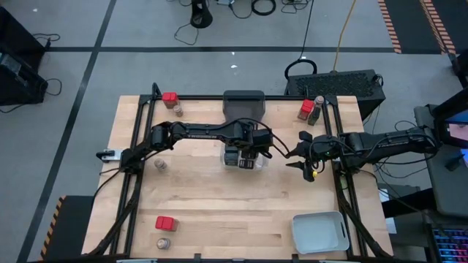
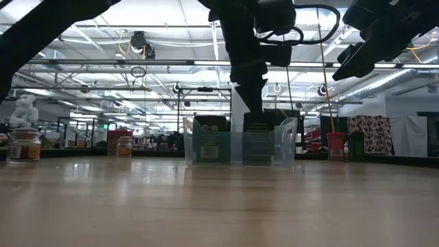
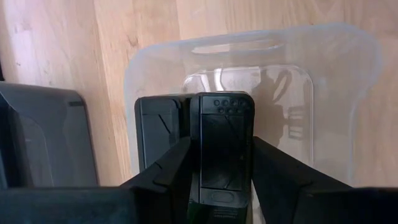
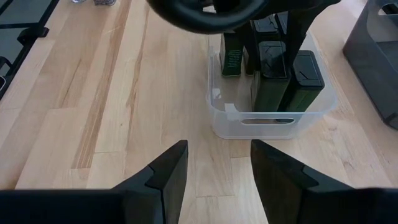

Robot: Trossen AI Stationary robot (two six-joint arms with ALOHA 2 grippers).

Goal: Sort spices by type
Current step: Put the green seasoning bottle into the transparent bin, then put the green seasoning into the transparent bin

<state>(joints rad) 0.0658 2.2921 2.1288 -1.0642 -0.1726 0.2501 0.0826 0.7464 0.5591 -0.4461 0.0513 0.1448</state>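
Clear tray (image 1: 261, 165), table centre: we count several black spice boxes (image 4: 273, 68) standing inside. Left gripper (image 3: 221, 168), over this tray, pinches one more black spice box (image 3: 222, 146) between its fingers, lowered beside the others.

Right gripper (image 4: 214, 165), just right of the tray: fingers spread, holding nothing, waiting.

Unsorted, as we judge:
- red-topped container (image 1: 170, 97) with a jar (image 1: 178, 109), far left;
- red-topped container and jar (image 1: 315, 108), far right;
- lone jar (image 1: 160, 166), left of centre;
- red-topped block (image 1: 165, 222) with a jar (image 1: 164, 243), near left.

Dark grey tray (image 1: 243, 102) and pale grey tray (image 1: 319, 232): apparently unfilled. Black kind nearly finished; the other two kinds not begun.
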